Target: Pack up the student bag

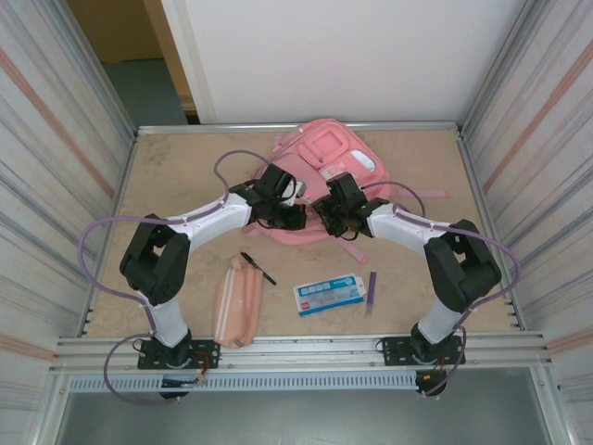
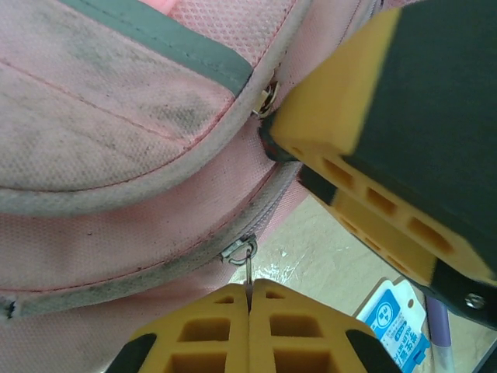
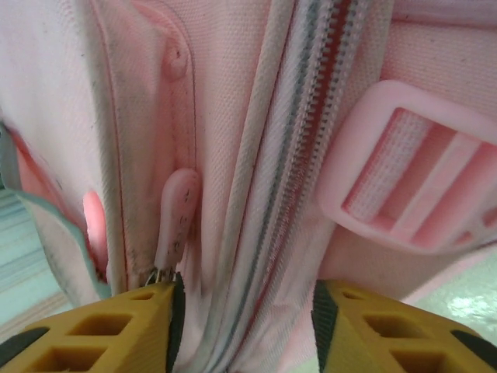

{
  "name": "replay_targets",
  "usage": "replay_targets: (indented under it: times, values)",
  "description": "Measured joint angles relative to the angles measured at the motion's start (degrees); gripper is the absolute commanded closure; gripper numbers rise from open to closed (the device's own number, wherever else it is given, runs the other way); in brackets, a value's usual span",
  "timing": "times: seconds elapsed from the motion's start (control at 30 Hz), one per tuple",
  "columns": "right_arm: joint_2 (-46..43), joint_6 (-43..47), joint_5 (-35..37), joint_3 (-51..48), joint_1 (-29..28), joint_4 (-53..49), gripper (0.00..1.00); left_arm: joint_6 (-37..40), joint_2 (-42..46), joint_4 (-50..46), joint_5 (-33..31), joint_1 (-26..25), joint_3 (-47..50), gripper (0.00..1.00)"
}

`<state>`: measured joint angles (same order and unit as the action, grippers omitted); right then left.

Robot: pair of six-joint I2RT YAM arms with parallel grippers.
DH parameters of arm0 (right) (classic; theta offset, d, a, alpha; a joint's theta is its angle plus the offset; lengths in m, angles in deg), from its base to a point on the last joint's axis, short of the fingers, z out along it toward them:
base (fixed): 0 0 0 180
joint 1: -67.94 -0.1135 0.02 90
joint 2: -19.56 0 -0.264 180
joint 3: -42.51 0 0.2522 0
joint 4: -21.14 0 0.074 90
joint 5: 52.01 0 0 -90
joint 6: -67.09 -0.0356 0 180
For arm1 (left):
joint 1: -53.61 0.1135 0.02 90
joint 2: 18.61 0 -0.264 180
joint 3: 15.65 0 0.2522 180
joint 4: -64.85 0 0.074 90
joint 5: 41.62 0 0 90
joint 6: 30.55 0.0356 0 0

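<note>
The student bag (image 1: 326, 163) is a big pink backpack lying at the back middle of the table. My left gripper (image 1: 283, 211) sits at its near left edge. In the left wrist view the left gripper (image 2: 250, 299) is shut on the thin metal zip pull (image 2: 248, 268) hanging from a slider (image 2: 239, 249). My right gripper (image 1: 334, 219) is at the bag's near edge, right beside the left one. Its fingers (image 3: 147, 326) straddle a bunched fold of bag fabric with the zipper track (image 3: 291, 179), pads closing from both sides. A pink rubber zip tab (image 3: 177, 214) lies next to the left finger.
A salmon pencil case (image 1: 238, 301), a black pen (image 1: 258, 268), a blue-and-white box (image 1: 329, 294) and a purple pen (image 1: 372, 288) lie on the near table. A pink strap buckle (image 3: 411, 183) is beside the seam. Striped curtains close both sides.
</note>
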<state>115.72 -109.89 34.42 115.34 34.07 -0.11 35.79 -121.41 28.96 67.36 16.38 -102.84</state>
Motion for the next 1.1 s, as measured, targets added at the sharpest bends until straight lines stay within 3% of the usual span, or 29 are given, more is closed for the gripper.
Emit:
replay_targets:
  times: [0.17,0.4,0.67,0.93,0.97,1.0,1.03,1.1]
  values:
    - [1.2,-2.9,0.9,-0.4,-0.5,2.6,0.99,-0.6,0.0,1.0,0.0,0.0,0.9,1.00]
    - [0.9,-2.5,0.4,-0.6,0.0,2.9,1.00,-0.6,2.3,-0.6,-5.6,1.9,2.8,1.00]
    - [-2.4,5.5,-8.5,-0.6,5.2,-1.4,1.00,0.3,6.5,2.7,-5.9,14.6,7.2,1.00]
    - [-1.7,21.0,-20.1,2.4,15.1,-9.1,1.00,2.0,6.5,4.6,-2.0,14.5,8.5,1.00]
    - [-0.9,22.9,-21.5,3.6,16.3,-10.3,0.92,2.0,6.6,5.3,-1.9,14.0,9.0,1.00]
    - [0.1,24.7,-22.6,4.7,17.6,-11.5,0.74,2.0,6.7,6.0,-1.6,13.4,9.5,1.00]
    - [1.1,26.3,-23.8,5.8,18.8,-12.6,0.63,1.9,6.8,6.5,-1.3,12.8,9.9,1.00]
    - [2.8,29.6,-24.9,7.2,21.1,-13.2,0.59,1.7,7.4,7.1,-1.6,11.2,10.9,1.00]
